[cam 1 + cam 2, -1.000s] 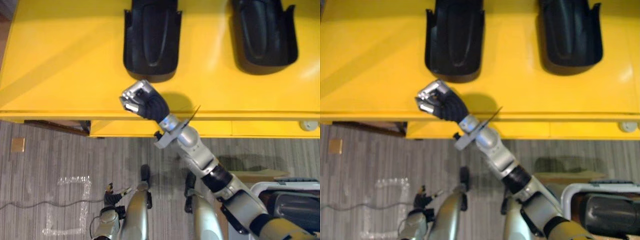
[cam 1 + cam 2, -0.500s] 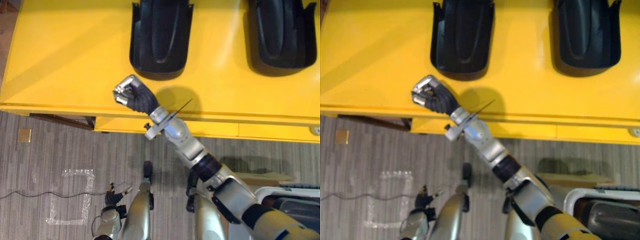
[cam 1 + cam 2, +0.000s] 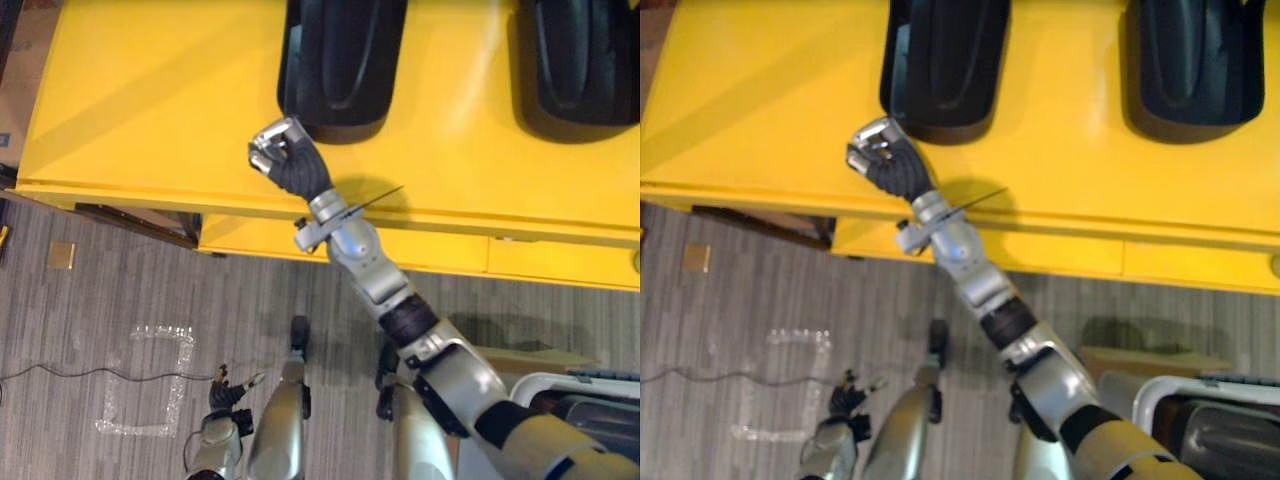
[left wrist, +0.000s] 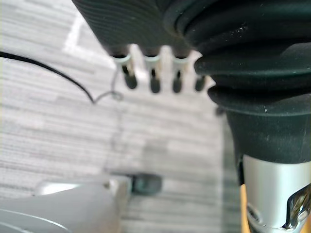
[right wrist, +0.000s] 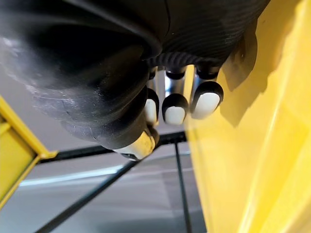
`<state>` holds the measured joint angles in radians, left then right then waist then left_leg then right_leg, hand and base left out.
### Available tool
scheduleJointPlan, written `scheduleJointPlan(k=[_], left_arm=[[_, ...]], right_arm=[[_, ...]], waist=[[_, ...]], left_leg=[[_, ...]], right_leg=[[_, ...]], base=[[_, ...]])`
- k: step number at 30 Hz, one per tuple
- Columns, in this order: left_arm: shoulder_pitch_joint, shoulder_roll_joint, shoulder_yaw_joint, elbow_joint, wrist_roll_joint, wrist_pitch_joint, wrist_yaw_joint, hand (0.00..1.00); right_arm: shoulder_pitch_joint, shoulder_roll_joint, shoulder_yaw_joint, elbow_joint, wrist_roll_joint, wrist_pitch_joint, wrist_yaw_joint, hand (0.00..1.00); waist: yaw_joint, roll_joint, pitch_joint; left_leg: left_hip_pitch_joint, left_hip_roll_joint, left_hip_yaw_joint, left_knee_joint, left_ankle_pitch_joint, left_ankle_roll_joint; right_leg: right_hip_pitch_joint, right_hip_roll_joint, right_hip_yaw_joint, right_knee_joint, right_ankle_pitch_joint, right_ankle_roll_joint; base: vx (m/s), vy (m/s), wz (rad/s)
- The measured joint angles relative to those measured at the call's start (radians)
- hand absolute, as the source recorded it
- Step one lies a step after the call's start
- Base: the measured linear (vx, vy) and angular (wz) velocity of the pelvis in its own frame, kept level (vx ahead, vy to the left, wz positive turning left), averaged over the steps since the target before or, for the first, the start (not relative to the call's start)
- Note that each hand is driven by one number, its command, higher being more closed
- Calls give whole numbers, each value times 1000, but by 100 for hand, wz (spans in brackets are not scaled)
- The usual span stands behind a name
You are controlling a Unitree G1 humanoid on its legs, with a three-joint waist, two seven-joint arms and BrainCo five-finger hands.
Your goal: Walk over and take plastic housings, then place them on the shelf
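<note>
No legible text, no labels, numbers or signs anywhere in view

Two plastic housings (image 3: 342,55) on one yellow shelf (image 3: 150,110). One lies just past the right hand (image 3: 290,165) fingers — one well apart.

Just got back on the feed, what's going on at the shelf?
The right robot hand hangs over the yellow shelf with fingers curled, holding nothing, just beside the near end of the left housing. The right housing lies further along the same shelf. The left robot hand hangs low near the floor, open and idle.
</note>
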<state>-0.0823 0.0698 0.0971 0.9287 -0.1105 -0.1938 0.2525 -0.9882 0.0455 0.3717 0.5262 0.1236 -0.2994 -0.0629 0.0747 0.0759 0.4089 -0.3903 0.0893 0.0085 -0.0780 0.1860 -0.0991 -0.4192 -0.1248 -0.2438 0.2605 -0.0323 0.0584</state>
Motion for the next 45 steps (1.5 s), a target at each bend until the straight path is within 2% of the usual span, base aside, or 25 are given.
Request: scheduleJointPlan(k=[7, 8, 9, 11, 14, 16, 17, 18, 19, 22, 26, 27, 28, 30, 31, 32, 33, 34, 36, 37, 39, 43, 45], left_arm=[[10, 0, -5, -8, -1, -3, 0, 0], [10, 1, -7, -9, -1, -3, -1, 0], [10, -1, -14, -7, -1, -3, -1, 0], [17, -6, -21, -7, -1, -2, -2, 0], [18, 3, -21, -15, -1, -10, -2, 0], [27, 1, -28, -19, -1, -10, -2, 0], [33, 1, -31, -22, -1, -10, -3, 0], [34, -5, -33, -21, -1, -8, -7, 0], [42, -11, -32, -21, -1, -8, -10, 0], [42, -4, -33, -37, -1, -18, -15, 0], [43, 2, -48, -43, -2, -18, -18, 0], [43, 1, -59, -43, -2, -18, -19, 0], [49, -6, -79, -42, -1, -17, -21, 0], [47, -2, -77, -46, -2, -19, -21, 0], [35, 3, -78, -45, -1, -22, -21, 0], [18, -7, -77, -38, -2, -19, -21, 0], [20, -17, -73, -35, -2, -19, -21, 0], [17, -27, -59, -23, -2, -17, -20, 0], [17, -30, -58, -24, -2, -17, -20, 0], [18, -32, -53, -23, -6, -17, -20, 0], [20, -36, -29, -17, -8, -14, -19, 0], [25, -25, -20, -17, -9, -17, -18, 0], [25, -18, -19, -29, -10, -18, -18, 0]], right_arm=[[-73, 3, -69, 94, -1, 0, -24, 100], [-88, 3, -84, 109, -1, 0, -29, 100], [-101, 0, -95, 118, -1, -2, -29, 100], [-107, -15, -106, 120, -1, -4, -30, 100], [-139, -29, -127, 144, 0, -7, -45, 100], [-181, -36, -135, 201, 0, -6, -47, 100], [-192, -37, -135, 211, 0, -6, -48, 100], [-202, -48, -142, 215, -1, -6, -48, 100], [-206, -56, -144, 215, -2, -7, -48, 100], [-238, -71, -156, 242, -2, -8, -70, 100], [-284, -90, -157, 297, -4, -8, -78, 100], [-290, -99, -157, 304, -15, -8, -85, 100], [-291, -116, -155, 303, -22, -8, -89, 100], [-293, -138, -156, 288, -22, -4, -93, 100], [-293, -160, -158, 259, -22, 5, -98, 100], [-281, -189, -164, 193, -30, 33, -95, 100], [-261, -207, -164, 142, -39, 45, -94, 100], [-207, -247, -177, 19, -43, 54, -95, 100], [-111, -307, -213, -153, -63, 63, -100, 100], [-62, -328, -235, -269, -72, 65, -107, 100], [38, -339, -264, -467, -84, 57, -110, 100], [230, -324, -306, -772, -76, -5, -107, 100], [307, -319, -343, -850, -44, -30, -106, 100]], waist=[[5, 26, 8], [4, 29, 10], [4, 29, 10], [7, 45, 14], [12, 49, 15], [29, 55, 17], [27, 57, 17], [27, 52, 21], [33, 63, 26], [29, 67, 26], [46, 69, 27], [47, 68, 27], [54, 85, 28], [48, 91, 30], [36, 80, 30], [33, 73, 34], [37, 84, 35], [41, 90, 47], [14, 86, 45], [19, 76, 49], [5, 68, 51], [-40, 31, 50], [-55, 10, 50]], left_leg=[[-14, 2, -9, -6, -2, -2], [-21, 1, -4, -7, -18, -24], [-43, -10, 3, 42, -10, 5], [-46, -20, 2, 82, -22, 12], [-42, -34, 1, 41, -20, 9], [-26, -37, 1, -3, -20, 7], [-30, -38, 2, -6, -28, -4], [-64, -54, 0, 97, -19, 27], [-67, -54, 0, 126, -48, 42], [-60, -68, 0, 77, -37, 28], [-30, -72, 0, -4, -28, 13], [-38, -79, -1, 10, -15, 24], [-62, -78, -6, 71, -10, 36], [-64, -84, -3, 56, -10, 35], [-74, -104, 4, 53, -17, 24], [-149, -130, -19, 269, -68, 109], [-168, -121, -28, 320, -127, 112], [-169, -109, -9, 305, -162, 88], [-163, -111, 7, 257, -134, 64], [-157, -109, 26, 234, -118, 63], [-150, -108, 42, 225, -111, 67], [-128, -84, 89, 223, -118, 76], [-116, -73, 105, 222, -125, 75]], right_leg=[[-3, -2, -21, -4, 1, 5], [-2, -8, -30, -18, 3, 8], [-5, -27, -37, -28, 10, 18], [-9, -34, -28, -13, 17, 28], [-17, -46, -30, -24, 30, 35], [-15, -46, -31, -35, 29, 35], [-14, -48, -31, -45, 30, 36], [-19, -66, -35, -50, 32, 38], [-17, -67, -28, -45, 42, 53], [-16, -73, -27, -72, 65, 52], [-16, -75, -29, -93, 66, 54], [-17, -86, -32, -98, 68, 54], [-20, -84, -32, -89, 75, 63], [-16, -86, -29, -96, 82, 68], [-20, -106, -30, -129, 89, 72], [-41, -133, -26, -128, 95, 72], [-44, -123, -20, -135, 102, 84], [-58, -113, 9, -102, 122, 81], [-31, -98, 28, -86, 113, 66], [-23, -96, 30, -122, 109, 66], [-25, -94, 42, -130, 122, 56], [-33, -75, 86, -132, 127, 61], [-34, -63, 106, -136, 127, 61]], base=[[-44, -31, 9], [-43, -8, 24], [-34, 3, 16], [2, 32, 3], [-45, 32, 20], [-96, -11, 11], [-67, 7, 13], [-35, 29, 0], [-8, 37, -3], [-38, 38, 17], [-78, -7, 13], [-63, -7, -8], [-79, 7, -3], [-67, 29, 17], [-66, 73, 33], [-58, 70, 16], [-34, 38, -23], [-14, 42, -18], [50, 44, 8], [99, 8, -7], [55, -7, -22], [59, -55, -34], [63, -75, -38]])
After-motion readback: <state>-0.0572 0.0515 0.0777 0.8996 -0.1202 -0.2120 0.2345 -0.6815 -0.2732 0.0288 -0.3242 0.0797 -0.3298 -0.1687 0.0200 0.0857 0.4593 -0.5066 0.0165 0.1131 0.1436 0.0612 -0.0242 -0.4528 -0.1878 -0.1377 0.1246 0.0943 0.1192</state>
